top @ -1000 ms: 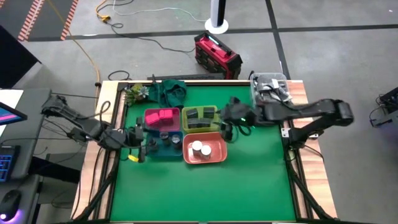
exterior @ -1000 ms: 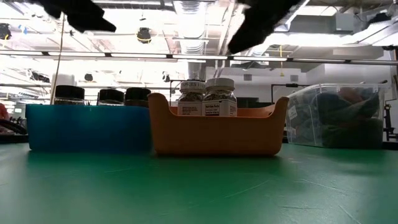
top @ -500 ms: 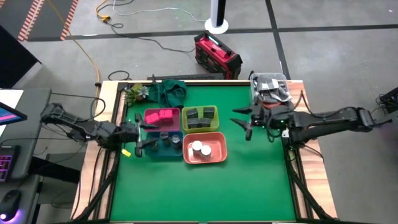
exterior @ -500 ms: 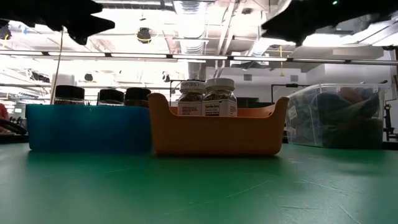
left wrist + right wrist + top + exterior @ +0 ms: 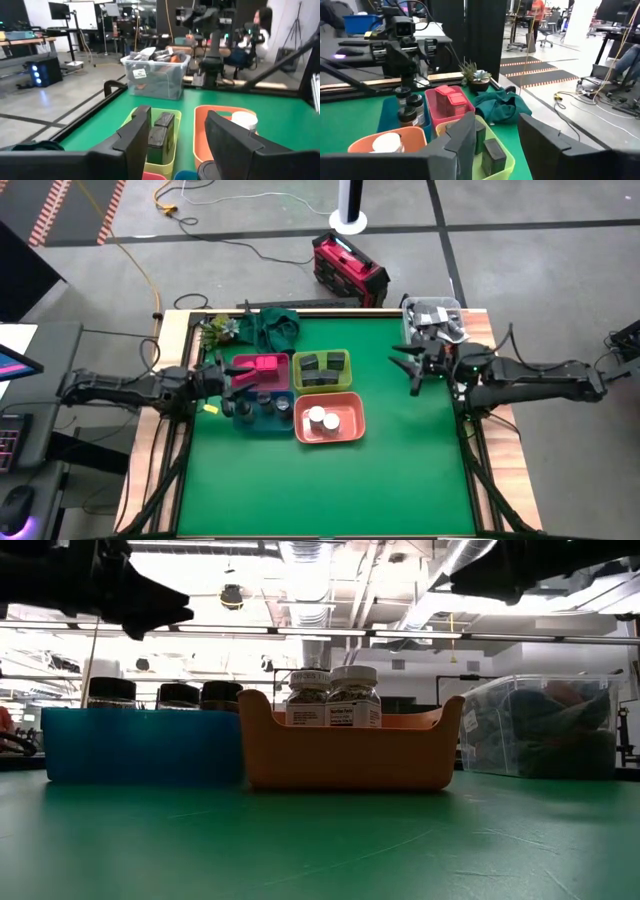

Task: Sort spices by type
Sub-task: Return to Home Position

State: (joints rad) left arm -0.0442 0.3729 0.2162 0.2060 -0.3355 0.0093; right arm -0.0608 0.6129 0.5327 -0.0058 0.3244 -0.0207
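While spices (image 5: 322, 418) are kept in bins (image 5: 356, 431), L gripper (image 5: 238, 377) & R gripper (image 5: 405, 368) are held released, empty.

Four bins stand on the table: one pink bin (image 5: 260, 356), one yellow-green bin (image 5: 295, 372), one blue bin (image 5: 140, 745) and one orange bin (image 5: 350, 752). The orange bin holds two white-topped round jars (image 5: 352, 698), the blue bin three grey round jars (image 5: 178, 695), the pink bin two bright pink square packets (image 5: 451, 97) as far as can be made out, and the yellow-green bin at least two dark grey square jars (image 5: 160, 137), their full number unclear. There is also one clear tub (image 5: 540, 725), one green cloth (image 5: 272, 325) and one small plant (image 5: 218, 328).
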